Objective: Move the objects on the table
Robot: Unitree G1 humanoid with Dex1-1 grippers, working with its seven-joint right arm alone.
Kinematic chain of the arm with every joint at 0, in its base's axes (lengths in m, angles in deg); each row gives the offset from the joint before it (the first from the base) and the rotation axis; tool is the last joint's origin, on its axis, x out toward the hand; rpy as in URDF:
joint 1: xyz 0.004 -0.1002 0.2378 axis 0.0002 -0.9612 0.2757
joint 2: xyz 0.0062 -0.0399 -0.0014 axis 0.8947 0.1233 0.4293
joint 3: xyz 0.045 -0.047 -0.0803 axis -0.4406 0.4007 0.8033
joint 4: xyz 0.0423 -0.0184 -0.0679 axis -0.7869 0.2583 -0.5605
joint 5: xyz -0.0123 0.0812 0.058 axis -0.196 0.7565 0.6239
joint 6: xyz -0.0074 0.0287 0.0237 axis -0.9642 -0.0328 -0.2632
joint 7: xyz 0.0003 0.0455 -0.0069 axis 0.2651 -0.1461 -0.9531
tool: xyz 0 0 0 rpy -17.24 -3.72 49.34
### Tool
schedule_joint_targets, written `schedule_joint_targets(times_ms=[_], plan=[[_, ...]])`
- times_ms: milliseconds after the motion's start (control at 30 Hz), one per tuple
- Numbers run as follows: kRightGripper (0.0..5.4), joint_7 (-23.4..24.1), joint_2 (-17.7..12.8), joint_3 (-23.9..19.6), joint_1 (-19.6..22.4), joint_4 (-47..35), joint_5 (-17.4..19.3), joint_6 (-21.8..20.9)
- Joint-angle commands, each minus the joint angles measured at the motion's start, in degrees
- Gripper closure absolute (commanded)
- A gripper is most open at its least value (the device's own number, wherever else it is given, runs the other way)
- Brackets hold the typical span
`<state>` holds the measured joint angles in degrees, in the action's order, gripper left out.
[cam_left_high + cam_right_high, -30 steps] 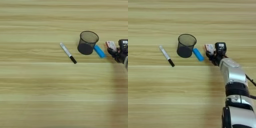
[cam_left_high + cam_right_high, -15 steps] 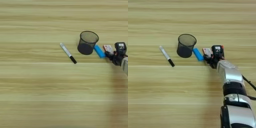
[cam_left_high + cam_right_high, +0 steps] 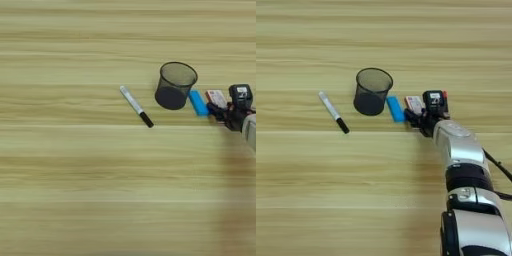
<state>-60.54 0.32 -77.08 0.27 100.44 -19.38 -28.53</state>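
In the left eye view, the black mesh pen cup is standing upright on the wood-grain surface, right of centre and toward the far side. A white marker with a black cap is lying aslant to its left, apart from it, cap end nearer. The small blue block is lying just beside the cup's right side, and the red-and-white box is sitting just right of the block. The pincer is showing at the right edge, its black fingers reaching left to the near edge of the box.

In the right eye view, the silver forearm is coming up from the bottom right, and the pincer is resting at the near side of the red-and-white box, close to the blue block. I cannot tell whether its fingers are spread or pressed together. The cup is standing left of the block, and the marker is lying further left.
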Motion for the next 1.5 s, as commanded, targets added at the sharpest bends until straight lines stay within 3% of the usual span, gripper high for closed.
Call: schedule_joint_targets(times_ms=[33, 433, 800, 1500], plan=[[1.43, 0.48, -2.48, -0.68, 3.85, -4.10, -0.16, -1.37], [0.03, 1.25, -4.21, -3.55, 2.55, -7.88, 0.47, -0.71], [0.03, 2.02, -6.65, -6.61, 3.29, -4.19, 0.54, -2.11], [0.03, 3.35, -8.18, -7.40, 5.28, 2.52, 0.12, -4.99]])
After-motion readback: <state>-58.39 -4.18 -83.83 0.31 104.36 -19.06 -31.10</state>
